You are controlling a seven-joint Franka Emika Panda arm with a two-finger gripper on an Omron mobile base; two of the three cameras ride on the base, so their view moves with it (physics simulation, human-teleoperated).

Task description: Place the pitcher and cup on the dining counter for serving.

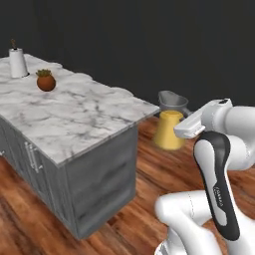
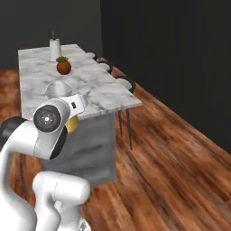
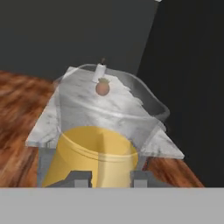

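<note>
The dining counter (image 1: 74, 114) fills the left half of the left base view. Right of centre, off its near corner, the pitcher (image 1: 169, 127) hangs above the wood floor (image 1: 149, 199), clamped in the gripper (image 3: 106, 177). A brown plant pot (image 1: 46, 82) and a white paper roll (image 1: 18, 62) stand on the counter at upper left.

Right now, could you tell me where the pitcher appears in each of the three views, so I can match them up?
Left base view: the pitcher is right of centre, off the island's near corner, at the arm's end.
Right base view: left of centre, its clear neck rising behind the robot's wrist.
Hand view: lower centre, close up.
Shared landmark: the brown plant pot on the dining counter.
</note>
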